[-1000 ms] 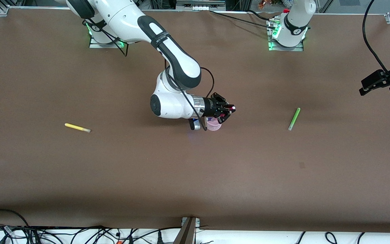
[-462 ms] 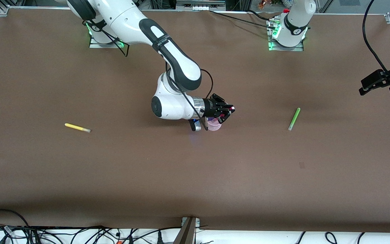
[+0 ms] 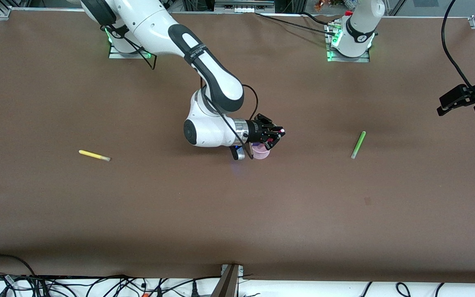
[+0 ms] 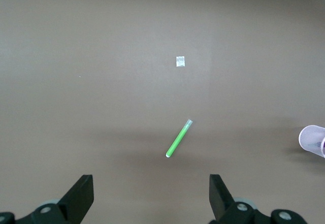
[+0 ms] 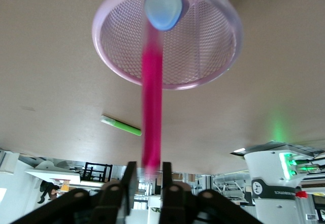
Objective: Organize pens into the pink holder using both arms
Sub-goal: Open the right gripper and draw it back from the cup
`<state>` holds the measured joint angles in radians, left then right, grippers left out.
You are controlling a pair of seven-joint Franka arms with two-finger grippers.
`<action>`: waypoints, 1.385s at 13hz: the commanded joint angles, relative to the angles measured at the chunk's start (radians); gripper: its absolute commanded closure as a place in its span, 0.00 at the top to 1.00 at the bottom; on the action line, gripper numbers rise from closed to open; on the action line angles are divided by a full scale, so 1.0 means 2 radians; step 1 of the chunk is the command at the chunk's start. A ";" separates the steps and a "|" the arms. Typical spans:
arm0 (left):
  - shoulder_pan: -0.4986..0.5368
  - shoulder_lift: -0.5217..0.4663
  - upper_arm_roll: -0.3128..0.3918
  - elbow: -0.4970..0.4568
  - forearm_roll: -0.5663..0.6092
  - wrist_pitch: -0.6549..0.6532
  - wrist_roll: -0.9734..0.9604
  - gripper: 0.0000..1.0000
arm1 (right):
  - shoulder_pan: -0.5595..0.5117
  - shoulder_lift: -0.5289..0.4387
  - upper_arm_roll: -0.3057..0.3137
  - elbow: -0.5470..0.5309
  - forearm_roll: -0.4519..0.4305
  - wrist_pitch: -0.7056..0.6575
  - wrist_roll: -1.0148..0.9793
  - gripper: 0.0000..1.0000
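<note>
The right gripper (image 3: 278,136) hangs over the pink holder (image 3: 261,152), which stands upright near the middle of the brown surface (image 3: 237,214). Its fingers (image 5: 127,183) are opening around one end of the magenta pink pen (image 5: 151,117), letting it go; in the right wrist view the pen's pale tip (image 5: 163,8) sits over the holder's (image 5: 165,36) mouth, close to the rim, and the holder's wall shows a fine mesh pattern. Whether the tip has passed below the rim cannot be told. A purple shade shows at the holder's rim under the gripper in the front view, too hidden to make out. The light green pen (image 3: 358,144) lies flat on the surface toward the left arm's end, well apart from the holder. The yellow pen (image 3: 94,155) lies flat toward the right arm's end, also well apart from the holder and about as near to the front camera as it. The left gripper (image 3: 457,100) waits in the air over the left arm's end of the surface, its fingers (image 4: 81,196) spread wide with nothing between them; its wrist view looks down on the green pen (image 4: 179,138) and catches the holder (image 4: 313,139) at the frame's edge.
</note>
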<state>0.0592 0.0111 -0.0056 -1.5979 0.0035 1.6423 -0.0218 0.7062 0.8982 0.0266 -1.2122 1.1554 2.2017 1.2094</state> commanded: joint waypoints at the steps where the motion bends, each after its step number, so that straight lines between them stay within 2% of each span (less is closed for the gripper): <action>1: 0.003 0.007 -0.004 0.017 0.010 -0.012 0.009 1.00 | -0.007 0.000 0.006 0.005 0.011 -0.012 -0.012 0.80; 2: 0.003 0.007 -0.004 0.017 0.010 -0.013 0.009 1.00 | -0.007 0.000 0.006 0.006 0.011 -0.012 -0.012 0.85; 5: 0.003 0.007 -0.004 0.017 0.010 -0.013 0.009 1.00 | -0.007 -0.003 0.006 0.006 0.011 -0.012 -0.012 0.88; 7: 0.003 0.007 -0.003 0.017 0.010 -0.013 0.009 1.00 | -0.009 -0.022 0.000 0.005 0.002 -0.035 -0.016 0.99; 9: 0.003 0.007 -0.003 0.017 0.010 -0.014 0.009 1.00 | -0.011 -0.072 -0.025 -0.002 -0.070 -0.099 -0.026 0.99; 12: 0.003 0.007 -0.003 0.017 0.010 -0.014 0.008 1.00 | -0.012 -0.110 -0.061 -0.004 -0.133 -0.163 -0.026 1.00; 13: 0.003 0.007 -0.003 0.017 0.010 -0.013 0.008 1.00 | -0.013 -0.121 -0.088 -0.004 -0.143 -0.197 -0.027 1.00; 14: 0.003 0.007 -0.003 0.017 0.010 -0.014 0.008 1.00 | -0.013 -0.129 -0.129 -0.003 -0.145 -0.240 -0.036 1.00; 17: 0.003 0.007 -0.003 0.017 0.010 -0.013 0.009 1.00 | -0.016 -0.134 -0.246 0.001 -0.149 -0.354 -0.222 1.00; 18: 0.003 0.007 -0.003 0.017 0.010 -0.014 0.009 1.00 | -0.013 -0.134 -0.282 0.001 -0.169 -0.370 -0.278 1.00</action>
<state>0.0594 0.0129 -0.0055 -1.5955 0.0035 1.6379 -0.0209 0.6663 0.6540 -0.4426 -1.1845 0.8625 1.5264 0.8303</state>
